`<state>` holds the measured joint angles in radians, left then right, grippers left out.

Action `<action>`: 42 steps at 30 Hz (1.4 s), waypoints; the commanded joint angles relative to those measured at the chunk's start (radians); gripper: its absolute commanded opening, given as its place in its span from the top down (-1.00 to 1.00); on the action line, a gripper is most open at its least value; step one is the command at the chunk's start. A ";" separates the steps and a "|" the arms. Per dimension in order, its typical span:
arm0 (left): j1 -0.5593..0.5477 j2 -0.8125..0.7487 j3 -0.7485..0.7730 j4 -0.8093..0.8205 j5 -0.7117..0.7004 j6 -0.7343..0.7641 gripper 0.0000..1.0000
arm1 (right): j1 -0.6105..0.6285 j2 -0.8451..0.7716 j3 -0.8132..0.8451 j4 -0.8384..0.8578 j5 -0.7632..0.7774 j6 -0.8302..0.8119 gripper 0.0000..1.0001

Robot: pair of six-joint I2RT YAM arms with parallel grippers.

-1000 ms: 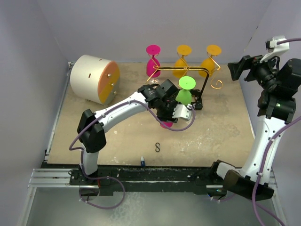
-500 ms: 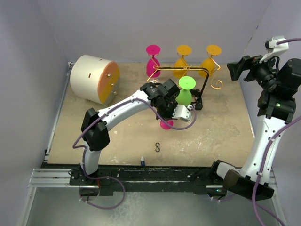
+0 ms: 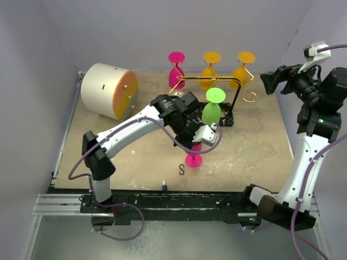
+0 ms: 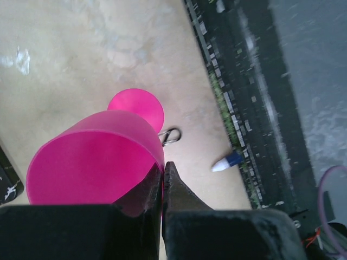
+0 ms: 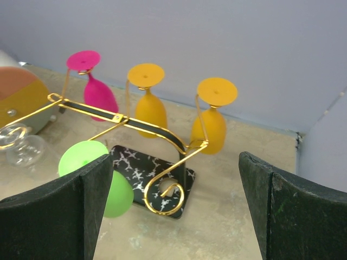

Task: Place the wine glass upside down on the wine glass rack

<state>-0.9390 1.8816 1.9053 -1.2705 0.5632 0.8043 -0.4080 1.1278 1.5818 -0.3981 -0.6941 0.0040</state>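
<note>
Pinching the bowl wall of the pink wine glass [image 4: 92, 162], the left gripper [image 4: 163, 170] is closed on its rim. The glass lies tilted at 6 o'clock from the wine glass rack [image 3: 209, 80], with its foot toward 6 o'clock. I would lift slowly and turn the foot upward before approaching a free curled hook. The right gripper [image 5: 174, 179] stands wide open at 3 o'clock.

— Where does your overhead view sit?
— High behind the rail [image 3: 179, 200] the arms are bolted to. It looks down across the whole table [image 3: 260, 146] to the back wall [image 3: 162, 27].
— And your wrist views?
— Your left one sits right up against the pink glass [image 4: 92, 168], facing down toward that rail. Your right one looks at the rack [image 5: 146, 129] from farther off. The overhead shares both.
</note>
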 commanded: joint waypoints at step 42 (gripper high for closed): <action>0.002 -0.244 0.562 0.564 -0.466 -0.452 1.00 | 0.227 0.115 0.116 0.276 -0.335 0.425 -0.62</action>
<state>-0.9421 1.6154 2.4145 -0.7799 0.1402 0.3763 -0.2211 1.2251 1.6657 -0.2413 -1.0626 0.3931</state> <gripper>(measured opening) 0.009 0.817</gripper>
